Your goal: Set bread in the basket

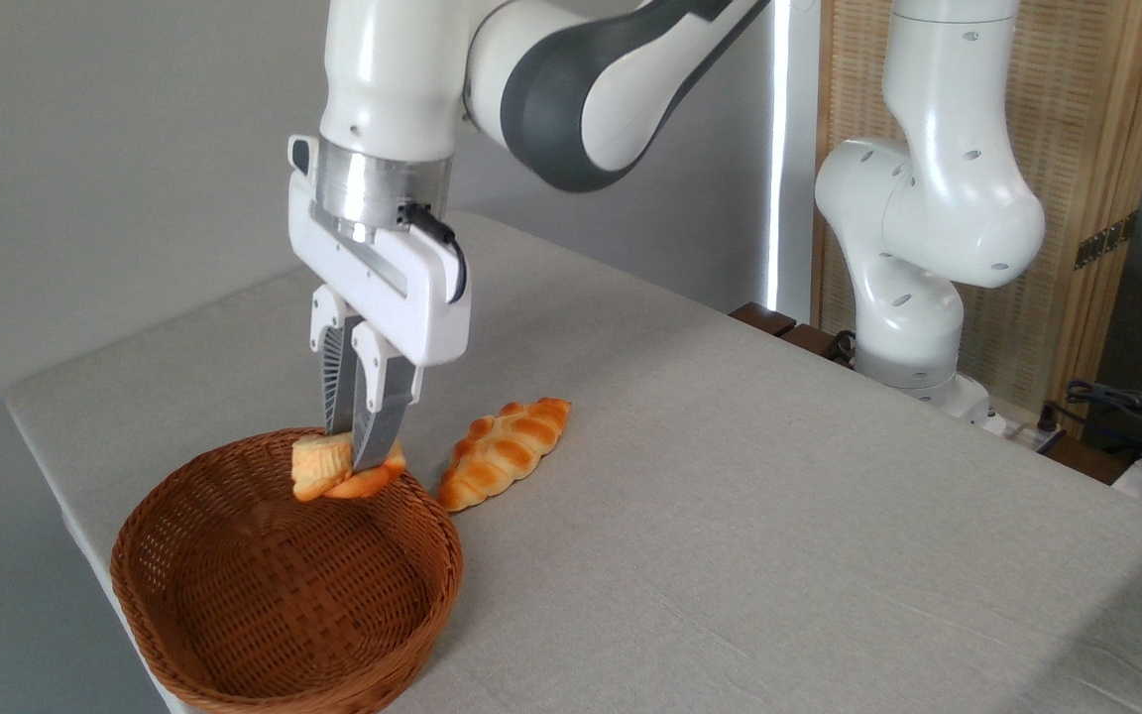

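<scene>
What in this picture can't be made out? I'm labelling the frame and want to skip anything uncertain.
- Bread: its middle is hidden behind the claw fingers; the contact can't be seen.
- Whether the bread touches the basket rim or hangs just above it: the single camera view can't settle that.
- Basket's near edge: cut off by the bottom of the frame.
- Braided loaf: its underside is hidden.

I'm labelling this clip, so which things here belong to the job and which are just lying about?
Part of the job:
- bread, held in the gripper
- basket, beneath it

Just lying about:
- braided loaf, on the table beside the basket
- cables, far right
</scene>
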`<act>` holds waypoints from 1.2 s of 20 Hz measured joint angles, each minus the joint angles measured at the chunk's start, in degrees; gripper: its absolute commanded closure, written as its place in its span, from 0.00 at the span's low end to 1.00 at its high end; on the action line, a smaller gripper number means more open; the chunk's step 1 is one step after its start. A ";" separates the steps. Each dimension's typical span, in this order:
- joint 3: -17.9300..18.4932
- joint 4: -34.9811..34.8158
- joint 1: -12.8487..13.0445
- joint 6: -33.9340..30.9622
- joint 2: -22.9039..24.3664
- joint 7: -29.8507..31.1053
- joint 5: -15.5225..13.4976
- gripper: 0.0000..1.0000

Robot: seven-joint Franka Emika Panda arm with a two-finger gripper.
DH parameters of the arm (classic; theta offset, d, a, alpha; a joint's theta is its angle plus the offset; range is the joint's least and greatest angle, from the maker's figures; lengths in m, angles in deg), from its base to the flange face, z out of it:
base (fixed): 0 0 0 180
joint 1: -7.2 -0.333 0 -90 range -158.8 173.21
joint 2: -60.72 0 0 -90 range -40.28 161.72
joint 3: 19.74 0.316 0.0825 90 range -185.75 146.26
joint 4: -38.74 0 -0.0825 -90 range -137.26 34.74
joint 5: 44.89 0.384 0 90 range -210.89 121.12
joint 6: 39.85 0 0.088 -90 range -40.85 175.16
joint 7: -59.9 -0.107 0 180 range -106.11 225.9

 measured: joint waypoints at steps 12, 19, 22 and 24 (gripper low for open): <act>-0.09 0.19 0.01 2.55 -1.46 0.23 -0.02 0.00; -0.11 2.95 0.03 -7.57 1.91 3.23 -0.02 0.00; -0.11 7.68 0.03 -18.64 3.30 3.54 -0.02 0.00; -0.11 10.30 0.03 -23.93 3.54 3.56 -0.02 0.00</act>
